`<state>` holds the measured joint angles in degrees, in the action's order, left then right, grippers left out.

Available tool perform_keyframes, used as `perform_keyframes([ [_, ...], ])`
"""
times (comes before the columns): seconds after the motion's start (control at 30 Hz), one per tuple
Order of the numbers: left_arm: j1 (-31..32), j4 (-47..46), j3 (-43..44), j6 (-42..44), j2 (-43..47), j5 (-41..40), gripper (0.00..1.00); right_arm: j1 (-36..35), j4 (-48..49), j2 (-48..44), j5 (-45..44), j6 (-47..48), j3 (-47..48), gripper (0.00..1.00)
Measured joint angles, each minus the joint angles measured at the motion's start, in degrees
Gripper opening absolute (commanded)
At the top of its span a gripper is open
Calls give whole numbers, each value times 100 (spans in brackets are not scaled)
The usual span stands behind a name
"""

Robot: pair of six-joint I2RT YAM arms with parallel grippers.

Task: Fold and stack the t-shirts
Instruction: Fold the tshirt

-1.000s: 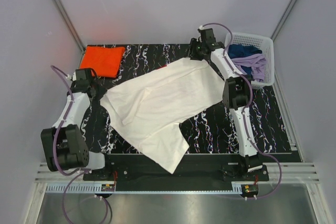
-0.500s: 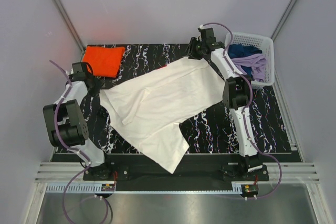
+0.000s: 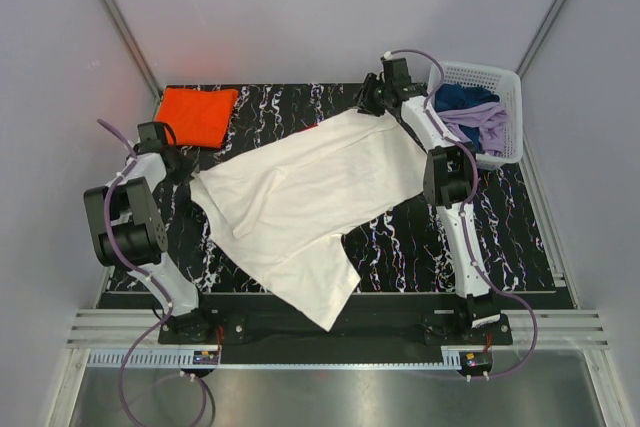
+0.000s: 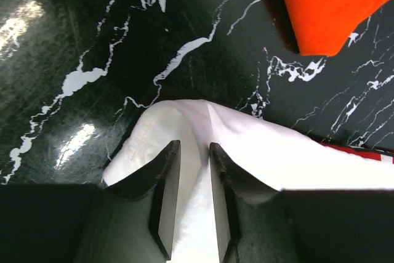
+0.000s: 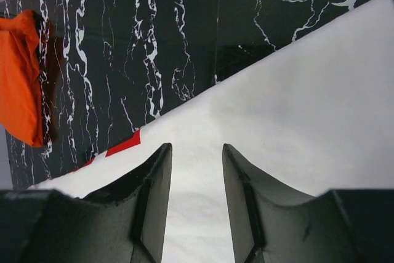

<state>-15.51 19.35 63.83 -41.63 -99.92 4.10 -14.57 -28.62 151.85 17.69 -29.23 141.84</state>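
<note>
At the far left of the black marbled table (image 3: 420, 237) we see the orange t-shirt (image 3: 197, 114), folded into a compact rectangle near the back corner. It lies apart from everything else.

Just in front of it is the left gripper (image 4: 192, 149), reaching down to the left corner of the white t-shirt (image 3: 310, 187). In the left wrist view its two dark fingers (image 4: 165, 177) stand close together with a raised ridge of white cloth between them. We read this as the left gripper closing on that corner of the shirt. A tip of the orange shirt shows at the upper right of the same view, clear of the fingers.

The white t-shirt is spread open across the middle of the table, running on a slant from the left side toward the far right. One sleeve or flap hangs toward the near edge between the two arm bases. A thin red strip (image 5: 123, 144) peeks out along its far edge.

At the shirt's far right corner we find the right gripper (image 5: 196, 147). In the right wrist view its fingers are parted, and flat, smooth white cloth shows in the gap. Nothing is bunched or lifted there, so we take its jaws as open over the shirt rather than holding it.

Furthest right, a white basket (image 3: 510, 142) sits at the table's back corner, holding a dark blue garment (image 3: 460, 97) and a lilac garment (image 3: 485, 122).
</note>
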Motion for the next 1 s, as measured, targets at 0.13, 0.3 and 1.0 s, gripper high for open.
perform_keyframes([
  [0.13,-118,2,-92,28,-7,-4,22,127,354,195,140,-442,-2,39],
  [0.3,-247,15,-170,131,-81,-22,16,356,702,514,291,-990,13,35],
  [1.0,-527,122,-170,778,-275,-120,21,852,1110,1217,448,-1773,697,34],
])
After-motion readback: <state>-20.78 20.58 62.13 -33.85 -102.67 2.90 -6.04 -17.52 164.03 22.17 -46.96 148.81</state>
